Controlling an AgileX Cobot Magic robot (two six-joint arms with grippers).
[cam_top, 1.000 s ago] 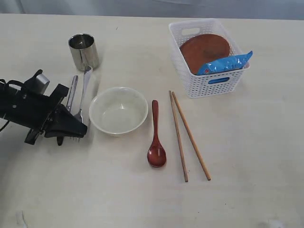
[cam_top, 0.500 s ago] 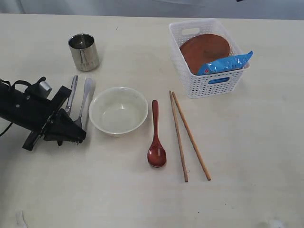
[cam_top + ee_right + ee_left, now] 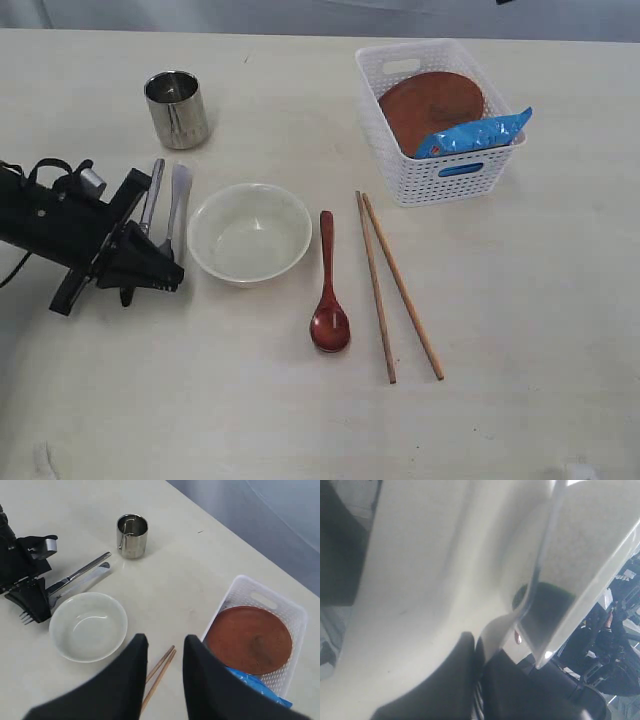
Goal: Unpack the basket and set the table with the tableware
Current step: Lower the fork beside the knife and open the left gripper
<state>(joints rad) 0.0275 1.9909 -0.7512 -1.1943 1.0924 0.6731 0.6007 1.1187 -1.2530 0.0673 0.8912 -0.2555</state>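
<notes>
We see a pale surface [image 3: 520,330] with the white basket [image 3: 440,175] at its far right. The basket holds the brown plate [image 3: 430,105], not yet unpacked, likely because the blue packet [image 3: 470,133] leans across it. The bowl [image 3: 250,232] sits mid-surface as the heart of a place setting, with chopsticks [image 3: 375,285] and spoon [image 3: 329,325] to its right and cup [image 3: 177,110], knife [image 3: 152,190] and fork [image 3: 177,200] to its left. The left claw [image 3: 165,277], closed, lies low over the fork's tines, and we cannot tell if it grips them; the right claw [image 3: 164,642] hangs partly open and empty above.
</notes>
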